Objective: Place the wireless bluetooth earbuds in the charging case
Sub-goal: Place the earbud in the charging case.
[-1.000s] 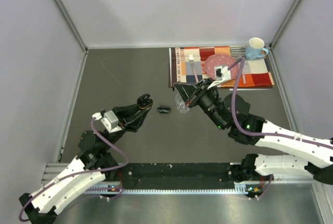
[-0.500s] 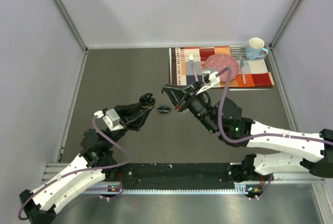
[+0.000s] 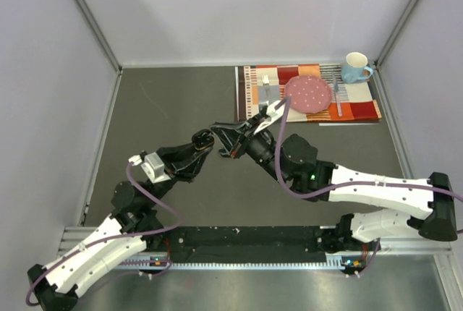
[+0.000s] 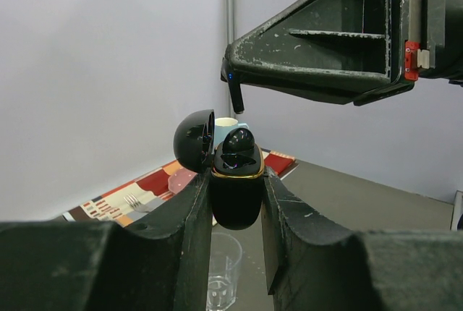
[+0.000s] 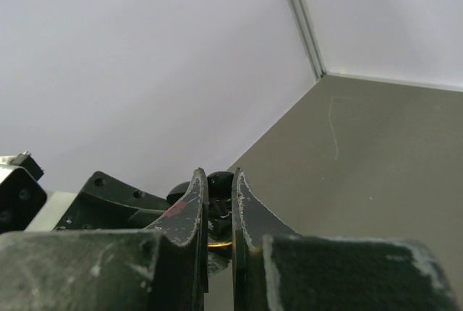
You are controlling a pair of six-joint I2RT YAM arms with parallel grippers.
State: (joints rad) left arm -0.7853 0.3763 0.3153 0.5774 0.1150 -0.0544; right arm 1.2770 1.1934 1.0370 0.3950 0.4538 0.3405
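My left gripper [image 4: 237,175] is shut on the black charging case [image 4: 236,199], held upright above the table. The case has a gold rim and its lid [image 4: 192,139] is swung open to the left. One glossy black earbud [image 4: 239,146] sits in its top. My right gripper [image 3: 217,133] hangs just above the case, shut on another earbud [image 4: 236,96], whose thin stem with a blue light points down beside the lid. In the right wrist view the narrow jaws frame the case's gold rim [image 5: 221,243] below them. In the top view both grippers meet at the table's middle.
A clear plastic cup [image 4: 223,271] stands on the table below the held case. At the back right lies a striped placemat [image 3: 253,94] with a pink plate [image 3: 309,94], a fork [image 3: 337,98] and a blue mug [image 3: 355,67]. Grey walls close in both sides.
My right arm has swung left from the cup's spot until its tip hangs over the case in my left gripper. The left gripper has stayed nearly still.
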